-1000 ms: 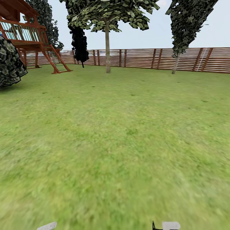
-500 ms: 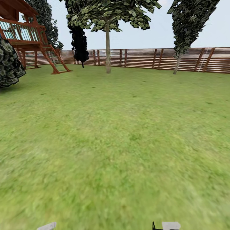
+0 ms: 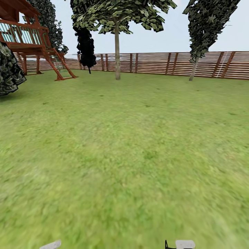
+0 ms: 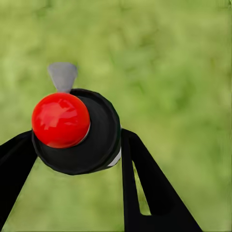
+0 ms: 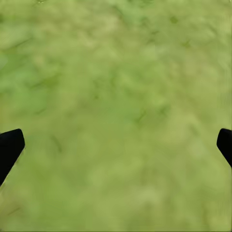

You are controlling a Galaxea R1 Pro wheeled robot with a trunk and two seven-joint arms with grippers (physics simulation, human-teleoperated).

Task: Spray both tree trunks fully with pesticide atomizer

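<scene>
The left tool is clamped on the pesticide atomizer, whose black round body with a red cap and grey nozzle hangs above the grass floor. The right tool has its fingers spread wide apart over bare grass. Ahead, a slender tree stands before the slatted fence.
</scene>
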